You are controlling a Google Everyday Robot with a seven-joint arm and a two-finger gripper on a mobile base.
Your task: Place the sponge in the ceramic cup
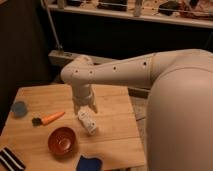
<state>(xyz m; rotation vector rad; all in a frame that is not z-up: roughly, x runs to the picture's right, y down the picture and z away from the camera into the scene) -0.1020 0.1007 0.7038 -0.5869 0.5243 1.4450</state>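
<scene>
The sponge (89, 163) is a dark blue soft block lying at the table's front edge, partly cut off by the bottom of the camera view. A long white thing lies near the middle of the wooden table (115, 140). My gripper (85, 107) hangs from the white arm directly above the long white thing, fingers pointing down, well behind the sponge. Nothing shows between its fingers.
An orange-red bowl (62, 141) sits left of the sponge. An orange carrot-like thing with a dark end (49, 119) lies left of the long white thing. A round grey-blue thing (19, 108) is at the left edge, a black-and-white striped cloth (10, 160) at the front left corner. Railing and shelves stand behind.
</scene>
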